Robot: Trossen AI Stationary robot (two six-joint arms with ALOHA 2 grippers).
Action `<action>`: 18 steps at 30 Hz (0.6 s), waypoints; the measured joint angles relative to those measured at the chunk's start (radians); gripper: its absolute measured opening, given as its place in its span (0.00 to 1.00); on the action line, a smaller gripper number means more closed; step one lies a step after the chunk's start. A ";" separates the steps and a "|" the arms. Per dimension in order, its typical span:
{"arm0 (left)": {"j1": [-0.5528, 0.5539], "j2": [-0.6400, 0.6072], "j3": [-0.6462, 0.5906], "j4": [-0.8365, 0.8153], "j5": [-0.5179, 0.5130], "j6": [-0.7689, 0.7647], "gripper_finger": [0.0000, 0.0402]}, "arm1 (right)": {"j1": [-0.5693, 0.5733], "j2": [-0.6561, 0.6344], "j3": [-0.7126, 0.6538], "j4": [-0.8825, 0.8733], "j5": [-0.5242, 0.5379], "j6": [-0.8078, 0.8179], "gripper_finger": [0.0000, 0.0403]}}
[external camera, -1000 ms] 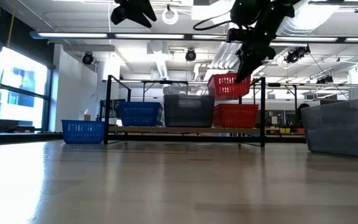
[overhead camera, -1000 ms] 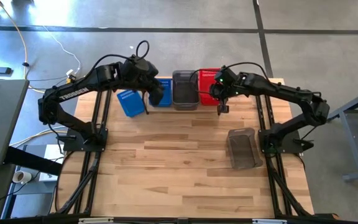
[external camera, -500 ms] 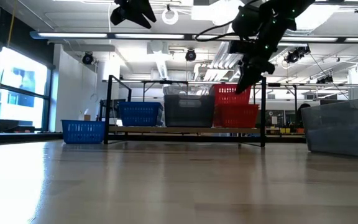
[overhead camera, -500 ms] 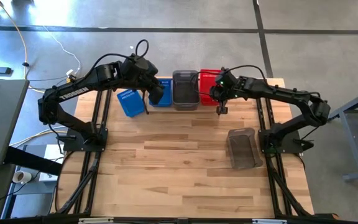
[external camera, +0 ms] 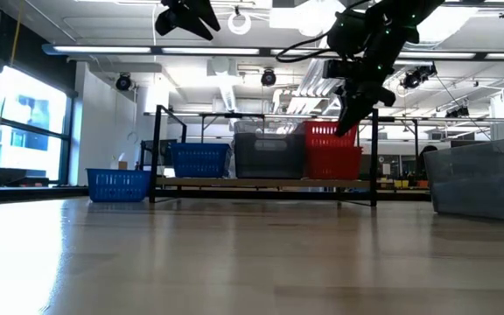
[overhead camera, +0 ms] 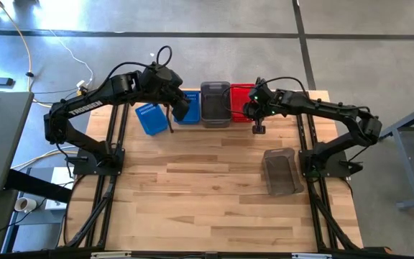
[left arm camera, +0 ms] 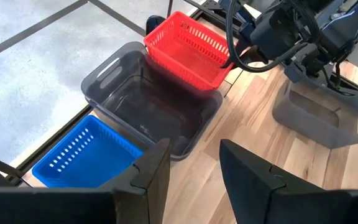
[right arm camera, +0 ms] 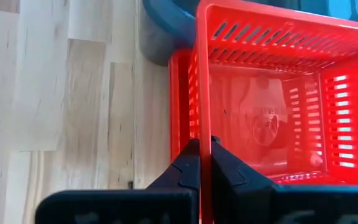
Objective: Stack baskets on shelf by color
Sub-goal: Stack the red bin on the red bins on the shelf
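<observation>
Moved: since a second ago the red basket (external camera: 332, 133) held by the right gripper (right arm camera: 204, 163) has come down from above the shelf's (external camera: 261, 183) red stack and now sits nested in the red basket below it; the shelf also shows slightly farther right in the low view.
Right gripper: at the shelf's red end, fingers pinched narrow on the near wall of the upper red basket, one finger inside and one outside.
Left gripper (left arm camera: 194, 167): hangs above the shelf's blue end, jaws parted with nothing between them.
Shelf: holds, side by side, a blue basket (overhead camera: 187, 108), a grey stack (overhead camera: 215, 103) in the middle, and the red stack (overhead camera: 241, 103).
Loose blue basket (overhead camera: 150, 118): on the table just beside the shelf's blue end, off the plank.
Loose grey basket (overhead camera: 280, 171): on the table well in front of the shelf's red end, near the right arm's base.
</observation>
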State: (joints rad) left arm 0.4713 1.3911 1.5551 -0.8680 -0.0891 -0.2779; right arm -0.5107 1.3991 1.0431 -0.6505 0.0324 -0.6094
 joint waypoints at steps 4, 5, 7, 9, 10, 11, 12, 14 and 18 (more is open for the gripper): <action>0.000 0.000 0.000 0.000 0.000 0.000 0.32 | 0.000 0.000 0.000 -0.004 -0.003 0.013 0.00; 0.000 0.000 0.000 0.000 0.000 0.000 0.32 | 0.000 0.000 0.000 -0.004 -0.001 0.024 0.00; 0.000 0.000 0.000 0.000 0.000 0.000 0.32 | 0.000 0.000 0.000 -0.004 0.016 0.031 0.00; 0.000 0.000 0.000 0.000 0.000 0.000 0.32 | 0.000 0.000 0.000 -0.004 0.031 0.047 0.00; 0.000 0.000 0.000 0.000 0.000 0.000 0.32 | 0.000 0.000 0.000 -0.005 0.035 0.051 0.00; 0.000 0.000 0.000 0.000 0.000 0.000 0.32 | 0.000 0.000 0.000 -0.006 0.036 0.053 0.00; 0.000 0.000 0.000 0.000 0.000 0.000 0.32 | 0.000 0.000 0.000 -0.007 0.036 0.055 0.00; 0.000 0.000 0.000 0.000 0.000 0.000 0.32 | 0.000 0.000 0.000 -0.011 0.036 0.061 0.00; 0.000 0.000 0.000 0.000 0.000 0.000 0.32 | 0.000 0.000 0.000 -0.020 0.036 0.084 0.00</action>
State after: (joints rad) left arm 0.4713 1.3911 1.5551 -0.8677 -0.0891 -0.2775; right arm -0.5106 1.3991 1.0431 -0.6701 0.0683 -0.5257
